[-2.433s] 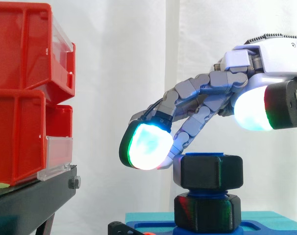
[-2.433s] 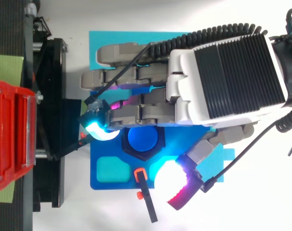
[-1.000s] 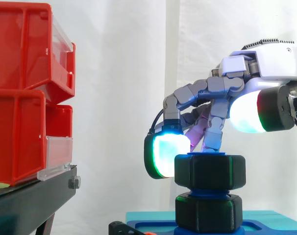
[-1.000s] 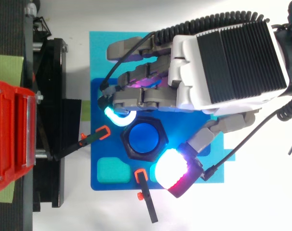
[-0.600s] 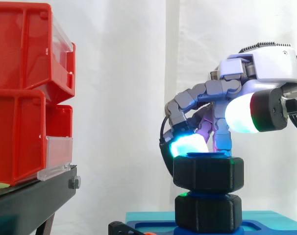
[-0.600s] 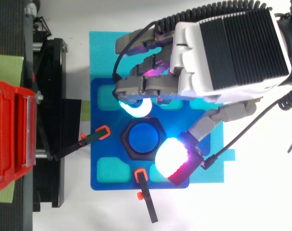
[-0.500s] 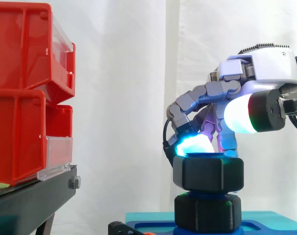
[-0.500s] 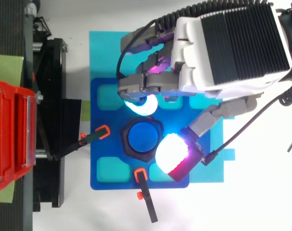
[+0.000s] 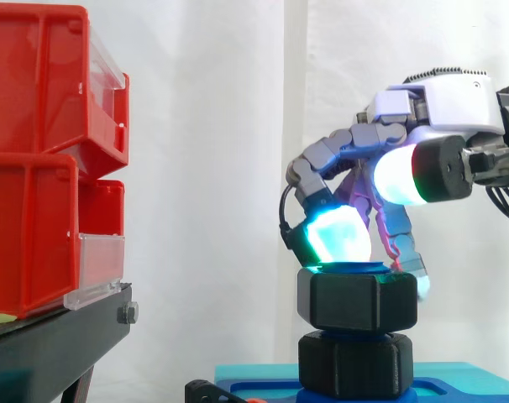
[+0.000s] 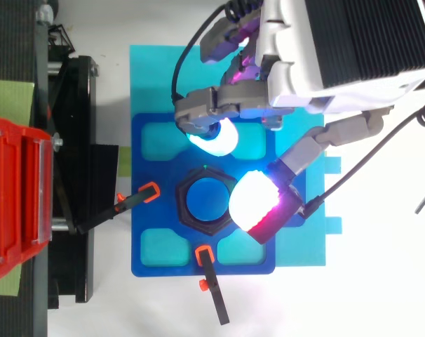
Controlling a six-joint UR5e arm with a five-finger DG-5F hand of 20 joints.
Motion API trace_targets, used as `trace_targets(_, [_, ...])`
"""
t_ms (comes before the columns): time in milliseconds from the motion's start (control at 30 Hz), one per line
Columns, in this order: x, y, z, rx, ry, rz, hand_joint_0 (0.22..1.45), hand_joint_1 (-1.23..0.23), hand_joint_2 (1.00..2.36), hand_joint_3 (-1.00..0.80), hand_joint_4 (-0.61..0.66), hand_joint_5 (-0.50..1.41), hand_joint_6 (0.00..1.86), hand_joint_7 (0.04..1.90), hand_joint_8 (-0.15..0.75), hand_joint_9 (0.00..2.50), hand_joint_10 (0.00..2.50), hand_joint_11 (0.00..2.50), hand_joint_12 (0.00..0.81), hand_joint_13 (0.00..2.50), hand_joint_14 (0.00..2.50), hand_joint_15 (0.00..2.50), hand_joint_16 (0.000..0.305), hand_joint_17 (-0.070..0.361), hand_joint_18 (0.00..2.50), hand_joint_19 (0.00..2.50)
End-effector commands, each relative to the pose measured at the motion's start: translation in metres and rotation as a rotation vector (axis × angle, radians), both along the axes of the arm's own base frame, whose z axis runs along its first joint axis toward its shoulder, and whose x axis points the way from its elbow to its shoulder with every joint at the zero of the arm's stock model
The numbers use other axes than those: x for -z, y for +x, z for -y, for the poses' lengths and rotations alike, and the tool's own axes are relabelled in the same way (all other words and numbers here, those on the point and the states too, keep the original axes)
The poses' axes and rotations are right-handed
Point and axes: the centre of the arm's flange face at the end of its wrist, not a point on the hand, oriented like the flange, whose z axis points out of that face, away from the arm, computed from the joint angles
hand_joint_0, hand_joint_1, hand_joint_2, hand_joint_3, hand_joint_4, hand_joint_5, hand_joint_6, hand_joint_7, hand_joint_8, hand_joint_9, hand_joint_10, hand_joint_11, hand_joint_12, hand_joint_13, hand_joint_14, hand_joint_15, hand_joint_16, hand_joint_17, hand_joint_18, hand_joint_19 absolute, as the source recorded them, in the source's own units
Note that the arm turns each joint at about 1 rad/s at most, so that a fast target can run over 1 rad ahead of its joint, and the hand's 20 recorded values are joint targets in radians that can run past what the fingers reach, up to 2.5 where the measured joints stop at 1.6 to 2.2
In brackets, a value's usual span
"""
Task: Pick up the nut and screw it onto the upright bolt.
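1. Position: sitting as a black hex nut (image 9: pixel 357 302) on the blue tip of the upright bolt (image 10: pixel 204 200), at the middle of the blue plate (image 10: pixel 146 263), stacked above a second black hex collar (image 9: pixel 355 365).
2. Hovering over it with the hand (image 10: pixel 353 42), fingers curled and clamped on nothing. Dangling a cyan fingertip (image 9: pixel 334 237) just above the nut's top rim, toward the plate's upper edge in the top view. Holding the thumb pad (image 10: pixel 253 202) raised clear over the nut's right side.
3. Judging the handling: looking like rigid moulded or printed plastic, so probably light, stiff and not fragile. Expecting smooth flats against soft pads, and counting on the corners for purchase.
4. Taking hold best across two opposite flats, low on the side walls and not on the top face, pinching firmly while turning.
5. Watching for cross-threading or slipping off a corner. Noting orange-tipped clamps (image 10: pixel 149 191) near the plate's left and bottom edges, and red bins (image 9: pixel 36 159) well apart.
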Motion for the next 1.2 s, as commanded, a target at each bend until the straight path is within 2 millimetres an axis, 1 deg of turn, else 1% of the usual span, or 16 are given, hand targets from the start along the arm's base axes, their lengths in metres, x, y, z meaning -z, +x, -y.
trace_targets(0, [-0.011,0.003,0.002,0.000,0.005,0.021,0.53,-0.35,1.00,-0.50,0.12,0.04,0.50,1.38,0.278,1.59,0.00,0.14,0.244,1.16,0.00,0.13,0.025,0.057,0.77,0.20])
trace_targets(33, [-0.012,0.005,0.002,0.000,0.008,0.025,0.53,-0.35,1.00,-0.50,0.12,0.03,0.50,1.37,0.276,1.58,0.00,0.14,0.246,1.15,0.01,0.13,0.026,0.059,0.77,0.20])
trace_targets(133, [-0.020,0.008,0.002,-0.003,0.010,0.055,0.52,-0.35,1.00,-0.50,0.16,0.00,0.50,1.23,0.271,1.51,0.00,0.13,0.253,1.08,0.00,0.12,0.028,0.062,0.73,0.20])
trace_targets(200, [-0.022,0.009,0.000,-0.014,0.009,0.072,0.52,-0.35,1.00,-0.50,0.22,-0.04,0.50,1.04,0.275,1.45,0.00,0.12,0.261,1.02,0.00,0.10,0.029,0.065,0.68,0.18])
trace_targets(267, [-0.021,0.010,-0.003,-0.025,0.007,0.077,0.52,-0.35,1.00,-0.50,0.23,-0.06,0.50,0.96,0.265,1.41,0.00,0.12,0.267,0.99,0.00,0.09,0.029,0.066,0.64,0.17])
trace_targets(300, [-0.021,0.010,-0.005,-0.026,0.007,0.078,0.51,-0.35,1.00,-0.50,0.23,-0.08,0.50,0.89,0.256,1.32,0.00,0.07,0.275,0.90,0.00,0.07,0.030,0.067,0.58,0.14])
trace_targets(333, [-0.021,0.011,-0.007,-0.028,0.006,0.077,0.51,-0.35,1.00,-0.50,0.23,-0.09,0.50,0.86,0.255,1.30,0.00,0.06,0.275,0.87,0.00,0.05,0.030,0.067,0.54,0.13])
trace_targets(367, [-0.021,0.011,-0.008,-0.028,0.006,0.077,0.51,-0.35,1.00,-0.50,0.21,-0.10,0.50,0.80,0.238,1.22,0.00,0.01,0.275,0.77,0.00,0.02,0.029,0.066,0.42,0.07])
trace_targets(500, [-0.012,0.009,-0.016,-0.038,0.008,0.061,0.50,-0.36,1.00,-0.50,0.18,-0.14,0.50,0.69,0.218,0.92,0.00,0.00,0.282,0.50,0.00,0.00,0.029,0.065,0.08,0.00])
trace_targets(533, [-0.007,0.008,-0.020,-0.044,0.008,0.051,0.50,-0.36,1.00,-0.50,0.18,-0.14,0.50,0.69,0.218,0.92,0.00,0.00,0.282,0.50,0.00,0.00,0.029,0.065,0.08,0.00])
trace_targets(567, [-0.004,0.008,-0.023,-0.047,0.009,0.048,0.49,-0.36,1.00,-0.50,0.16,-0.15,0.50,0.65,0.217,0.82,0.00,0.00,0.283,0.41,0.00,0.00,0.029,0.065,0.00,0.00])
trace_targets(633, [0.002,0.006,-0.025,-0.051,0.010,0.042,0.49,-0.36,1.00,-0.50,0.15,-0.16,0.50,0.62,0.210,0.71,0.00,0.00,0.291,0.31,0.00,0.00,0.030,0.067,0.00,0.00])
trace_targets(700, [0.004,0.006,-0.026,-0.051,0.013,0.045,0.48,-0.36,1.00,-0.50,0.13,-0.17,0.50,0.59,0.189,0.48,0.00,0.00,0.292,0.20,0.00,0.00,0.030,0.069,0.00,0.00])
trace_targets(800, [0.004,0.008,-0.030,-0.050,0.025,0.055,0.47,-0.36,1.00,-0.50,0.12,-0.18,0.50,0.57,0.181,0.35,0.00,0.00,0.294,0.13,0.00,0.00,0.032,0.072,0.00,0.00])
trace_targets(1033, [0.003,0.009,-0.033,-0.053,0.025,0.056,0.47,-0.35,1.00,-0.50,0.10,-0.20,0.50,0.56,0.170,0.26,0.00,0.00,0.297,0.07,0.00,0.00,0.034,0.076,0.00,0.00])
trace_targets(1167, [0.014,0.005,-0.035,-0.051,0.027,0.041,0.47,-0.35,1.00,-0.50,0.10,-0.20,0.50,0.56,0.172,0.26,0.00,0.00,0.298,0.06,0.00,0.00,0.034,0.077,0.00,0.00])
